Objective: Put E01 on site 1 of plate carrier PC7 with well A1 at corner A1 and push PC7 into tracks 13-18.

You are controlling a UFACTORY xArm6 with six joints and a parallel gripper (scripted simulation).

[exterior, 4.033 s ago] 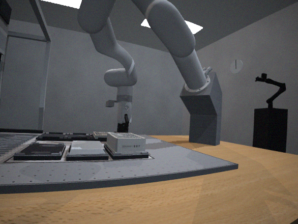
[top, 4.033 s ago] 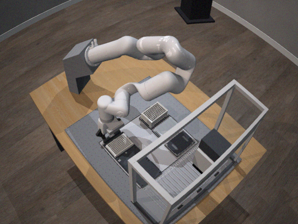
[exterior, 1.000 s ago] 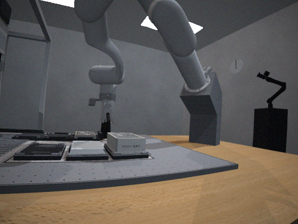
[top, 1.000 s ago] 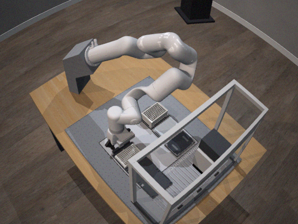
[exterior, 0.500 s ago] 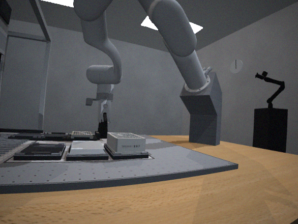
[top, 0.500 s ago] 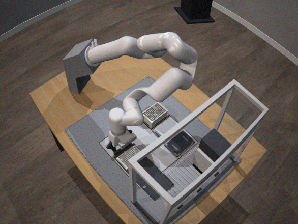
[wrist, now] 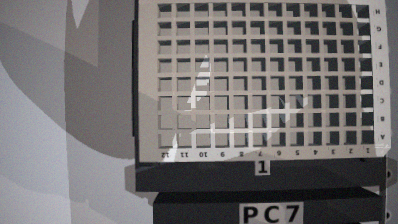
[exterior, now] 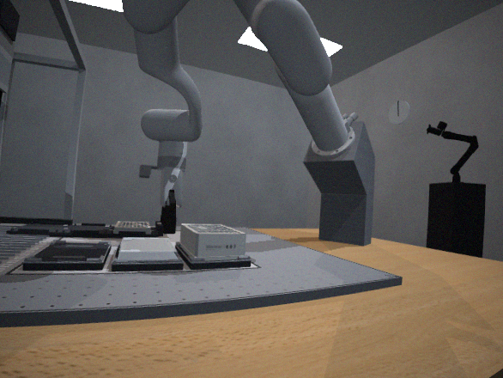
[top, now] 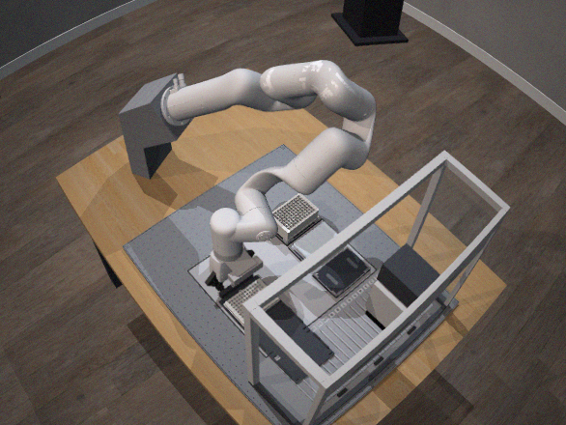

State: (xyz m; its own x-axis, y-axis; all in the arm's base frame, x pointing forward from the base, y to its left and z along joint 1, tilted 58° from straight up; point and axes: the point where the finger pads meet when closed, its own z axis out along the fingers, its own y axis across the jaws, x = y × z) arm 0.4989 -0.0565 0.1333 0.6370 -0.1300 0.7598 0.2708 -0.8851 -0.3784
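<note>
The white 96-well plate E01 (top: 246, 297) (exterior: 132, 224) (wrist: 255, 80) lies flat on site 1 of the dark carrier PC7 (top: 309, 340) (exterior: 64, 230) (wrist: 272, 213), with its row A and column 1 labels toward the handle end. The carrier lies on the apron, its far part under the instrument frame. My gripper (top: 219, 286) (exterior: 168, 215) is closed and moving the carrier along, low at the carrier's handle end. Its fingers do not show in the wrist view. The deep-well block E07 (top: 296, 214) (exterior: 212, 240) sits in nest S1, and the plate E10 (top: 314, 239) (exterior: 146, 249) sits in S2. Nest S3 (top: 344, 270) (exterior: 66, 253) is empty.
The loading rails (top: 348, 333) run under the white instrument frame (top: 377, 212), beside the carrier. A dark block (top: 408, 272) stands inside the frame on the far side. The grey base plate (top: 169, 251) lies on the wooden table (top: 97, 188).
</note>
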